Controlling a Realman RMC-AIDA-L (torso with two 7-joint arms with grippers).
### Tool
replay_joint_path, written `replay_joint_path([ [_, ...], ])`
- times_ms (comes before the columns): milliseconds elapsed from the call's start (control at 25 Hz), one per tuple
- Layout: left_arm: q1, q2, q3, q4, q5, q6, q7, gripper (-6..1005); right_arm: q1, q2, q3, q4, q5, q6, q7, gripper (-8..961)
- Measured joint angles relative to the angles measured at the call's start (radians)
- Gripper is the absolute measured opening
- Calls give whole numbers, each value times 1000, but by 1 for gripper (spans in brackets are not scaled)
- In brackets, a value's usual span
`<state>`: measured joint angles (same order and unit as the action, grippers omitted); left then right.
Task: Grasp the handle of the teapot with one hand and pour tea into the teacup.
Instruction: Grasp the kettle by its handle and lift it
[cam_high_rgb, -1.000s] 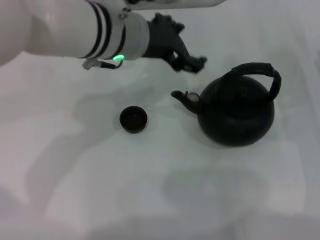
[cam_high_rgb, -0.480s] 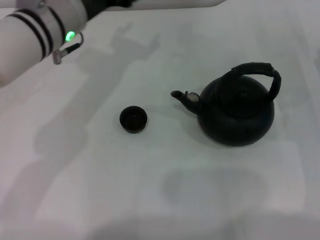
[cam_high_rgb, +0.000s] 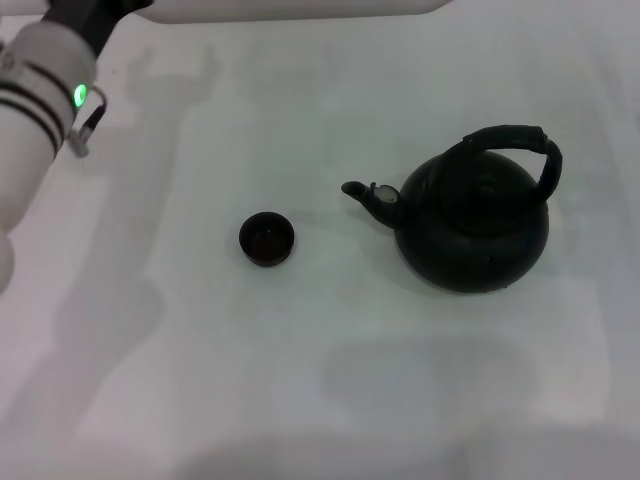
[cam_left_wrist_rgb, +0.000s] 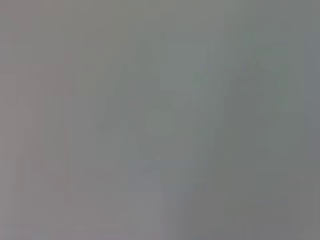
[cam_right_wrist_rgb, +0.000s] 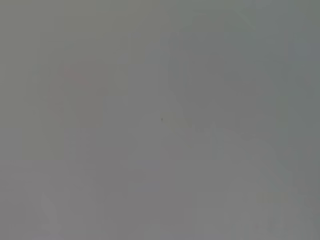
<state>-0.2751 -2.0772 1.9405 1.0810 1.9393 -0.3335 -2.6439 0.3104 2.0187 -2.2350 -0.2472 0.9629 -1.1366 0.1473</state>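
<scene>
In the head view the matte black teapot (cam_high_rgb: 474, 222) stands upright on the white table (cam_high_rgb: 300, 380), right of centre, its short spout (cam_high_rgb: 362, 195) pointing toward the teacup. Its thick black arched handle (cam_high_rgb: 512, 140) loops over the top, free of any gripper. The small black teacup (cam_high_rgb: 267, 239) stands upright left of the spout, about a cup's width away from it. My left arm's white wrist with black bands and a green light (cam_high_rgb: 40, 90) is at the far top left, well away from both; its fingers are beyond the frame's edge. My right arm is out of view. Both wrist views show only blank grey.
A white bar (cam_high_rgb: 290, 8) runs along the top edge of the head view. Soft shadows lie on the table at the left and below the teapot.
My left arm has swung away from near the teapot's spout to the far top left, and its gripper has left the frame. The teapot and teacup have not moved.
</scene>
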Motion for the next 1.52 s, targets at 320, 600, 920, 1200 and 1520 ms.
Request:
replay_joint_path([
  [320, 0, 3, 60, -218, 127, -295, -355, 868, 1, 0, 0, 1, 1, 0, -1, 855],
  [600, -9, 2, 243, -382, 151, -607, -365, 866, 1, -1, 0, -6, 13, 0, 1, 855],
  [920, -34, 2, 256, -401, -55, -557, -368, 864, 3, -1, 0, -11, 13, 2, 2, 855],
  [1200, -70, 5, 170, -463, -41, -463, -367, 863, -4, 2, -9, -12, 13, 3, 46, 853],
  [1520, -81, 6, 173, -506, 201, -492, -359, 862, -10, -1, -10, 15, 7, 5, 159, 851],
])
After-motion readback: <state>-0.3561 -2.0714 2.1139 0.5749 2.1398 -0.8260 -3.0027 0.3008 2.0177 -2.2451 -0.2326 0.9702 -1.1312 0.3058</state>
